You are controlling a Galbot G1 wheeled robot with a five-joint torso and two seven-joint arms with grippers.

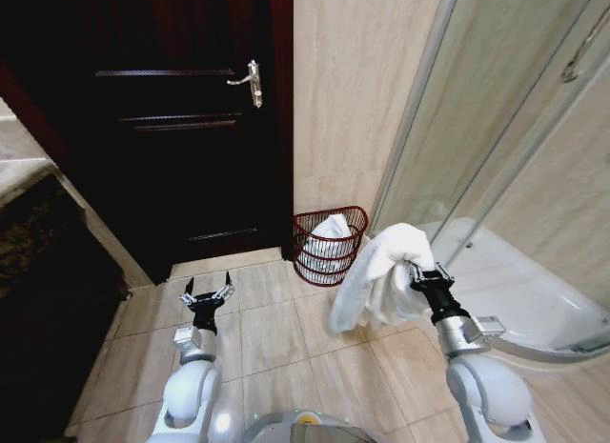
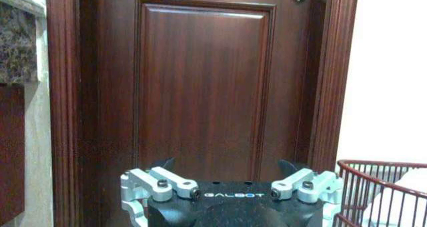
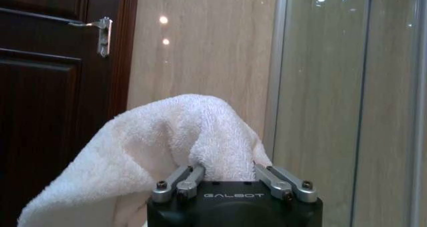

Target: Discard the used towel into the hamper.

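The hamper (image 1: 330, 245) is standing on the tiled floor (image 1: 267, 333) in the corner, backing against the beige wall (image 1: 353, 90), with the dark wooden door (image 1: 181, 129) just to its left and the glass shower enclosure (image 1: 496, 129) just to its right. White cloth is already lying inside it. Bare tiles are stretching from the robot up to the basket's front, leaving open room there; the curved shower base (image 1: 534, 291) is closing off the right side, and a dark cabinet (image 1: 38, 271) is bounding the left.

The right tool (image 1: 416, 272) is hanging in the air in front of the hamper and somewhat to its right, its fingers pinching a white towel (image 1: 381, 276). The towel is bunching over the tool and drooping down on its left side, its lower edge hanging above the tiles, near the hamper's rim but apart from it. In the right wrist view the towel (image 3: 167, 152) is humping up between the finger links.

The left tool (image 1: 208, 296) is hovering low over the tiles to the left of the hamper, facing the door, its fingers spread and holding nothing. In the left wrist view the hamper's rim (image 2: 383, 165) is showing just beside that tool (image 2: 227, 167).
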